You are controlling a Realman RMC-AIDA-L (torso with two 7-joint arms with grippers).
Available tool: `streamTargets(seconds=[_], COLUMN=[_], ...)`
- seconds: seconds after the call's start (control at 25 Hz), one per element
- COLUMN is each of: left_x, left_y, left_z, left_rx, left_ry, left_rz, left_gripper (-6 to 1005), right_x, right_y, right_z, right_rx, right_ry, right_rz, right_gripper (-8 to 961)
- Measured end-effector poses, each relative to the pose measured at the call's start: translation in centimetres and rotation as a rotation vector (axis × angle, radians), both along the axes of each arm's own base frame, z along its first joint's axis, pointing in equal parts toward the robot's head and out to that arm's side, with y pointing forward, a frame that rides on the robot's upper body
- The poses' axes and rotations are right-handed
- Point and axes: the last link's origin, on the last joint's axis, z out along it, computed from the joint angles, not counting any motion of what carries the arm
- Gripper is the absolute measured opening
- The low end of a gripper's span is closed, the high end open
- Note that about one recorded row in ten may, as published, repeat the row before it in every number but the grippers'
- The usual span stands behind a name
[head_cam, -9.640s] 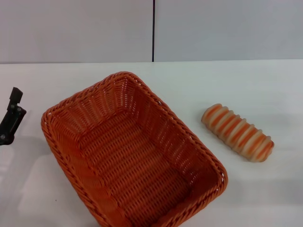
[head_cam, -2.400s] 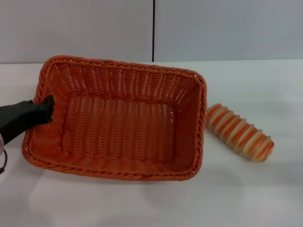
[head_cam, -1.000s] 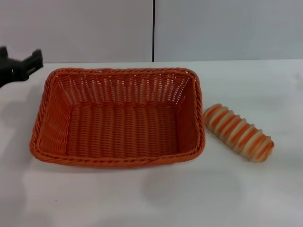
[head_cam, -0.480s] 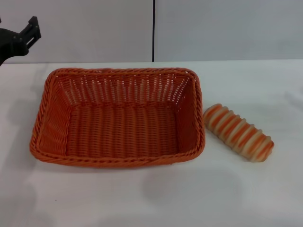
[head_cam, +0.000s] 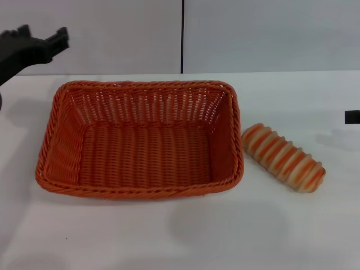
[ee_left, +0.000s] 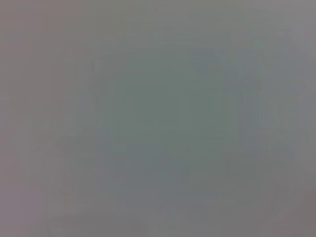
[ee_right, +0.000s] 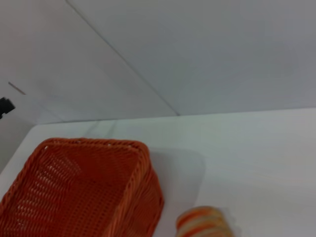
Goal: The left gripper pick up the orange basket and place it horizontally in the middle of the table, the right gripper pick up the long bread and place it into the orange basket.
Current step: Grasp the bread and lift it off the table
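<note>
The orange basket (head_cam: 140,140) lies empty on the white table (head_cam: 169,230), its long side running left to right, a little left of the middle. My left gripper (head_cam: 44,35) hangs open and holding nothing, raised above and behind the basket's far left corner, apart from it. The long bread (head_cam: 283,157) rests on the table just right of the basket, angled, striped side up. Only a black tip of my right gripper (head_cam: 353,116) shows at the right edge, beyond the bread. The right wrist view takes in the basket (ee_right: 74,192) and one end of the bread (ee_right: 202,224).
A grey wall (head_cam: 253,34) with a dark vertical seam (head_cam: 182,36) backs the table. The left wrist view shows only plain grey. Bare tabletop lies in front of the basket and around the bread.
The left gripper, which turned the basket level and let go of it, has moved away and shifted slightly right. The right gripper's tip has entered at the right edge. Basket and bread are still.
</note>
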Motion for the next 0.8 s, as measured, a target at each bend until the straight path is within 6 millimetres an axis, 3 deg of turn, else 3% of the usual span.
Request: streamTargets(seconds=[0.24,0.44,0.52,0.64,0.8], left_x=[-0.1,-0.3,-0.3,-1.8,-2.1], left_y=[1.1,-0.7,-0.7,-2.5,-2.8], left_z=[1.4,1.8,1.8,1.1,1.0], left_rx=[-0.189,-0.208,-0.208,-0.173,-0.162], left_ry=[-0.206,-0.248,-0.248,-0.23,-0.226], left_rz=[-0.133,-0.387,-0.387,-0.483,-0.491], left_gripper=[783,782,782,781,781], right_x=[-0.6,-0.8,-0.8,-0.5,-0.1], right_y=[0.0,-0.2,-0.3,-0.4,-0.5], right_z=[-0.9,-2.6,-3.4,-4.6,-5.3], right_rx=[-0.065,-0.148,-0.189,-0.26,-0.294], right_ry=[0.008,0.026,0.026,0.002,-0.059], right_rz=[-0.01,-0.034,-0.051,-0.085,-0.136], right_gripper=[616,617,617,616,616])
